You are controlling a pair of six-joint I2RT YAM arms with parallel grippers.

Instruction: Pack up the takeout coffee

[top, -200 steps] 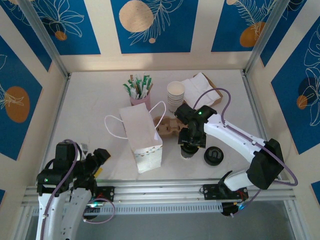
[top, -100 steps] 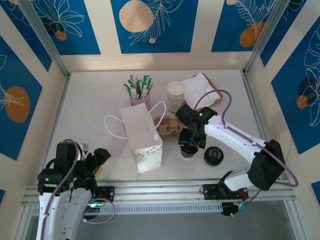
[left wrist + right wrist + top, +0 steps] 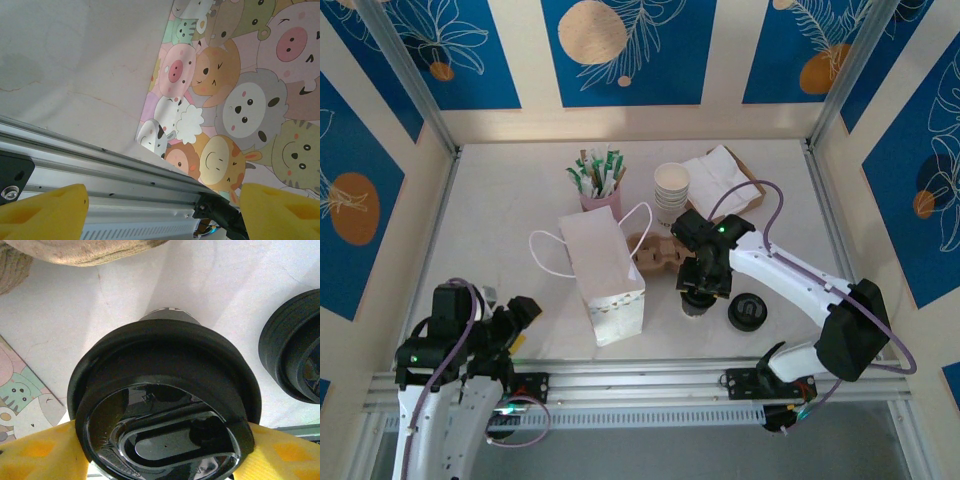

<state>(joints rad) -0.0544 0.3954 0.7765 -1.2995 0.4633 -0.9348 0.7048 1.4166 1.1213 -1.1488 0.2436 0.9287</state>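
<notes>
1. We're on the right claw [image 3: 701,297]. It is down over the coffee cup [image 3: 695,309], which stands on the counter [image 3: 500,200] between the white paper bag [image 3: 605,270] and the spare lids [image 3: 747,312], close in front of the brown pulp carrier [image 3: 655,252].
2. In the right wrist view the yellow pads [image 3: 35,450] sit one on each side of the black lid [image 3: 165,390], against its rim. The claw is spread only as wide as the lid and has hold of it.
3. The left claw [image 3: 162,210] hangs at the near edge, jaws wide apart with nothing between them.
4. On handling, we judge the paper cup light with a thin wall that a hard squeeze would buckle. If it's filled, and we cannot tell, it will be top-heavy and ready to slosh.
5. The lid looks like stiff, glossy plastic, so likely slippery. Lifted by the lid alone, the cup might drop away.
6. We'd favour a grip just under the lid, on the stiffened rim, gentle and upright.
7. The bag is soft. We cannot tell how far its mouth stands open.
</notes>
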